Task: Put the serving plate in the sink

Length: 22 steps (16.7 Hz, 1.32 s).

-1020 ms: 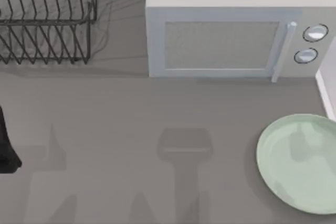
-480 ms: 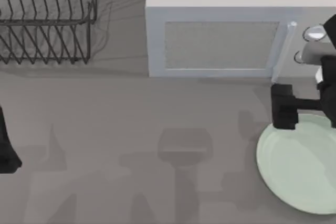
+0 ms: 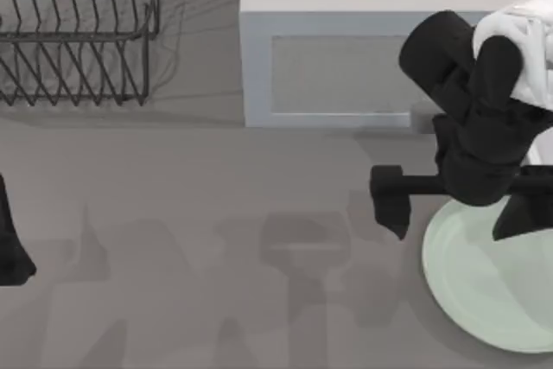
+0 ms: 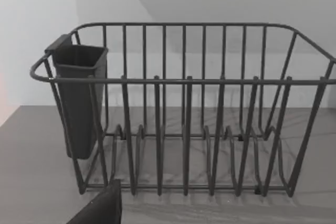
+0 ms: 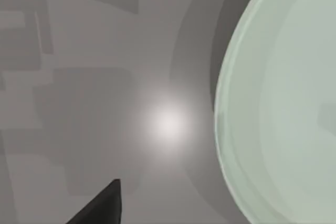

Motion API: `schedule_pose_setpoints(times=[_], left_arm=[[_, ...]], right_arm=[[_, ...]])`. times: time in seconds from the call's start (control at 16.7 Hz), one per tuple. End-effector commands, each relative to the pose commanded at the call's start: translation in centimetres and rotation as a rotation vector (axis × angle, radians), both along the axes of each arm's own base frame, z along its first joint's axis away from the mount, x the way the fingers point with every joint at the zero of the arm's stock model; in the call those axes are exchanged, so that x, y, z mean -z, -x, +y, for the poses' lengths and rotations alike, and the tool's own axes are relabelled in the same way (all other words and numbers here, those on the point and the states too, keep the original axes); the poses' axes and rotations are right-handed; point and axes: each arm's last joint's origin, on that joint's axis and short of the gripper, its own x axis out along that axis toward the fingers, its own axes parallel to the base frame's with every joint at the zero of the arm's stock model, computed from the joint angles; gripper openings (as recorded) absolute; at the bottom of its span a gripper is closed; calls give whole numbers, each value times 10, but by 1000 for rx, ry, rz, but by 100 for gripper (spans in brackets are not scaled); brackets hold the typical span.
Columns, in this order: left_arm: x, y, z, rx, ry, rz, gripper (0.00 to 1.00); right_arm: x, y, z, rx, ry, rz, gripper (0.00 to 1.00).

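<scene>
From above, the plate (image 3: 488,287) lay flat on the grey surface (image 3: 216,179) at the right, its right part running past the picture's edge. The right arm (image 3: 484,118) reached in from the right over the microwave (image 3: 337,58) and the plate's upper edge, and its gripper (image 3: 390,199) hung over the surface just left of the plate's rim; whether its fingers were released or clenched could not be told. The microwave stood at the back, right of centre, and the rack (image 3: 78,32) stood at the back left. The left arm (image 3: 10,239) sat parked at the left edge, and the state of its fingers could not be told either. A small piece of white edge showed at the far right beside the arm, too little to say what it was. In the left wrist view, the rack (image 4: 184,124) stood empty on the surface (image 4: 31,182), with a dark cup (image 4: 79,98) hung inside one end. In the right wrist view, the plate (image 5: 283,108) lay on the surface (image 5: 105,51), its rim curving beside bare grey, with a bright glare spot near it.
</scene>
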Motion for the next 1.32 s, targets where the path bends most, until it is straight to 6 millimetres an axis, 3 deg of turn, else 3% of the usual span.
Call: schedule_pose_setpoints(times=[0.42,0.96,1.26,1.32], left_arm=[[0,0,0,0,0,0,100],[0,0,0,0,0,0,100],[0,0,0,0,0,0,100],[0,0,0,0,0,0,100]], right_arm=[[5,-1,-1,4,2,4,100],[95,-2,1,0,-2,-3,100],[103,0,1,0,2,3,100],[103,0,1,0,2,3,92]])
